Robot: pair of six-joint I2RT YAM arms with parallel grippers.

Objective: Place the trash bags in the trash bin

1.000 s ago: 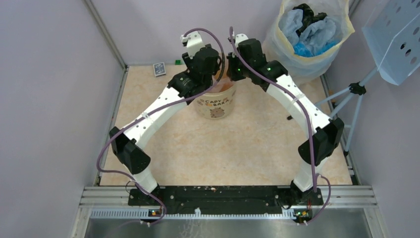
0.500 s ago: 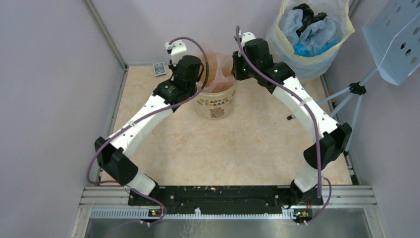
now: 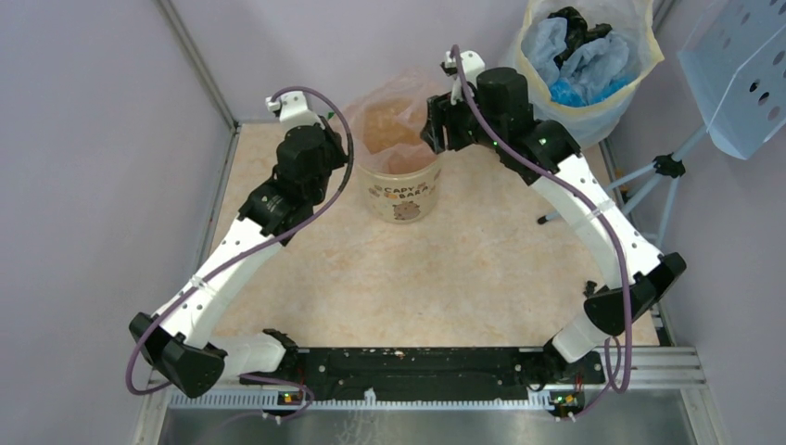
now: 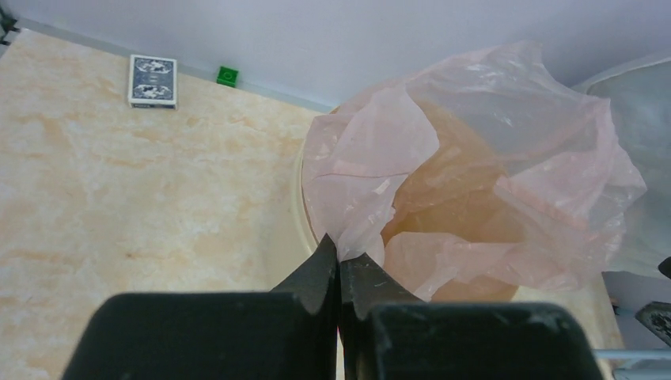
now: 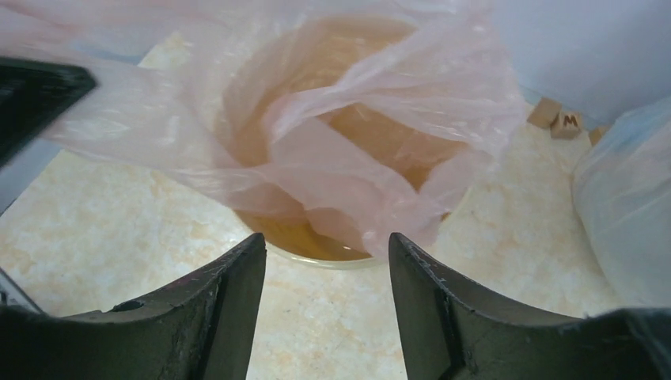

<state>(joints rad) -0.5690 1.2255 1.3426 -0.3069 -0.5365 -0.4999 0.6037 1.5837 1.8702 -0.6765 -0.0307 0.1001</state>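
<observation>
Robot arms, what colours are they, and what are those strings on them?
The left arm and right arm are white tubes with chunky black joints. Each carries a looping purple cable. The left gripper and right gripper have black wedge-shaped fingers.

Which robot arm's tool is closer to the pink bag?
Left. The left tool is pinched shut on the pink bag at its edge, touching it. The right tool hangs open just short of the bag's other side, gripping nothing.
</observation>
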